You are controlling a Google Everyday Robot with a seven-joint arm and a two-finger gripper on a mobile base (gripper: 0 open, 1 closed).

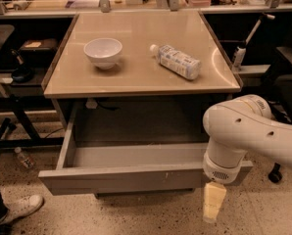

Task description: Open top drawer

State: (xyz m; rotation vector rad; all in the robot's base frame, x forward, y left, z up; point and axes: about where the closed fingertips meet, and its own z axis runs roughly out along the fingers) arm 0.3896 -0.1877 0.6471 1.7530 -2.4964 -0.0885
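The top drawer (121, 177) stands pulled well out from under the desk (136, 77), with its shallow tray open to view. By that, the task looks as good as done. The claw (213, 202) hangs at the right end of the drawer front, pointing down past its lower edge. It is spread, but I cannot tell whether it touches the front. What is left, at most, is a little more pull and backing the arm away.
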